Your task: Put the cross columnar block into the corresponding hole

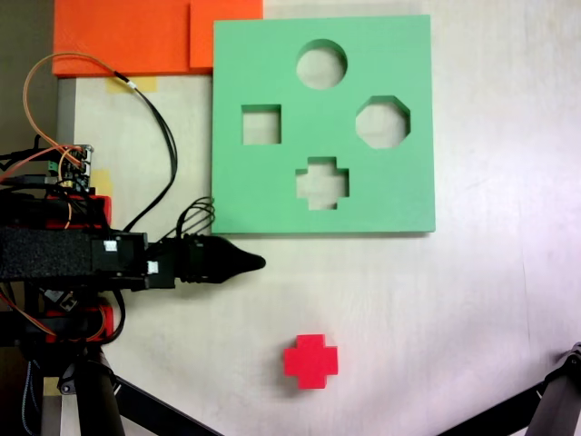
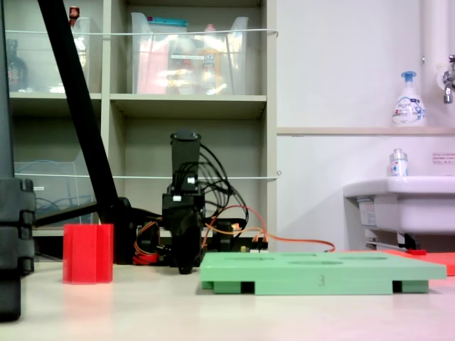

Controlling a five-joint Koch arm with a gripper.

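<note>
The cross columnar block (image 1: 310,361) is a single bright red foam piece with a plus-shaped top and matte, slightly soft-edged faces. It stands upright on the pale surface (image 1: 472,309), seen from above in a fixed view, and from the side (image 2: 87,253) it reads as a short ribbed column. It sits apart from everything else, below the green foam board (image 1: 399,195) in the view from above.

That board is one thick square slab of mint-green foam lying flat, with four cutouts: a circle, a square, an octagon and the corresponding hole (image 1: 322,183), plus-shaped and nearest the board's lower edge. From the side the slab (image 2: 320,273) shows small notches along its base.

The pincer (image 1: 257,263) is black and tapers to a blunt point, resting on the surface just below the board's lower left corner, well apart from the block. Its jaws overlap in both fixed views, so I cannot tell whether it is parted or closed; it holds nothing. Two flat orange sheets (image 1: 136,36) overlap above the board's left corner.
</note>
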